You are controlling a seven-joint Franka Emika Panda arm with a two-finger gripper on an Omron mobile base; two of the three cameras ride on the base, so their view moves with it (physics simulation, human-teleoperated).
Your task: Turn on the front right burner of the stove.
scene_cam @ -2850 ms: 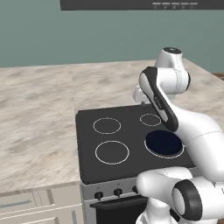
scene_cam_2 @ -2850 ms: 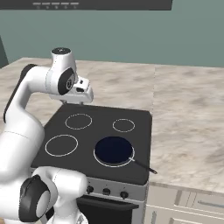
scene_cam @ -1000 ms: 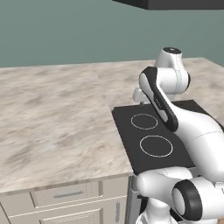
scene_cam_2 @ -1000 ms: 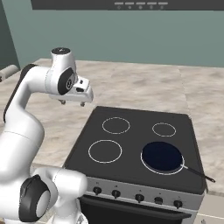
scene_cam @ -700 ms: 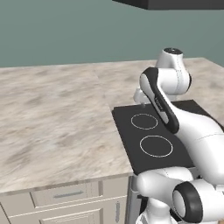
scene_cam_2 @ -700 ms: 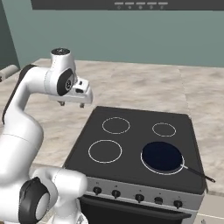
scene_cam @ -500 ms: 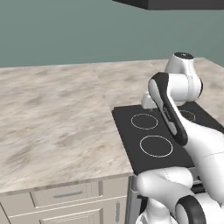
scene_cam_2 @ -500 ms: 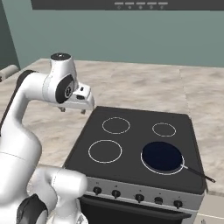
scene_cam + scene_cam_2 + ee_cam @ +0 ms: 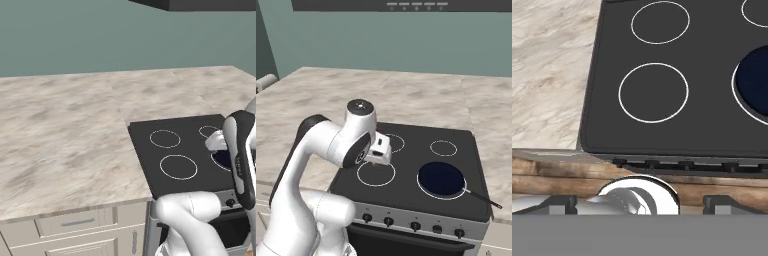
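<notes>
Arm is swinging down and forward from above the bench [image 9: 316, 95]; gripper [image 9: 378, 149], spread and empty, is now hovering over the stove [image 9: 406, 170], left of the pan [image 9: 441, 179]. Knobs [image 9: 458, 232] untouched, near edge.

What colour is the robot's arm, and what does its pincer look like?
The arm is shiny white and rounded, with dark bands at its joints and a grey cap on one joint. The pincer has two small dark finger tips.
</notes>
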